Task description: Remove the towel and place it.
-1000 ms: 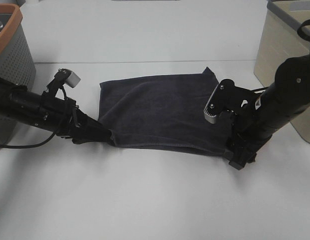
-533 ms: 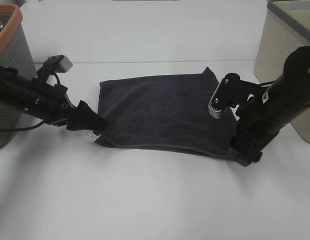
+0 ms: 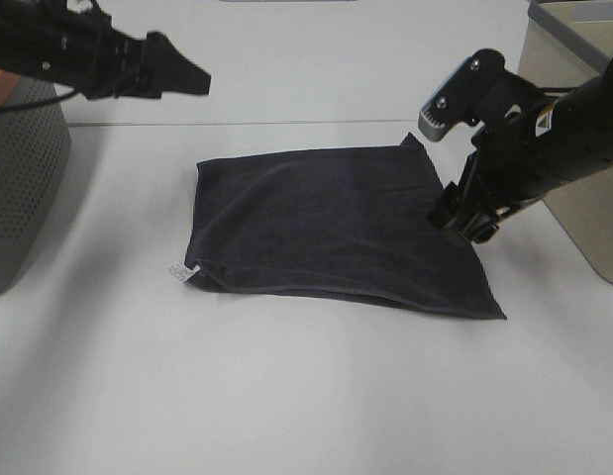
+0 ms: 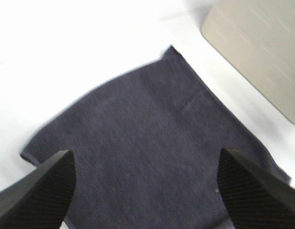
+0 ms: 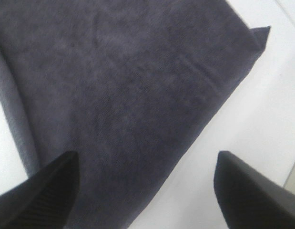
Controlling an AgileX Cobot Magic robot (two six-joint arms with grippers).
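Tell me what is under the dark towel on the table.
The towel lies folded flat on the white table. Only table shows around it; anything beneath is covered, though no bulge shows. Nothing rests on top.

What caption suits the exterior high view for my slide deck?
Folded dark towel lies flat on the white table, both open grippers, left and right, lifted clear.

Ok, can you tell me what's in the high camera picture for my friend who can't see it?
A dark grey towel lies folded flat on a white table. Two black robot arms are lifted off it: the left gripper high up, the right gripper above the towel's edge. Bins stand at both sides.
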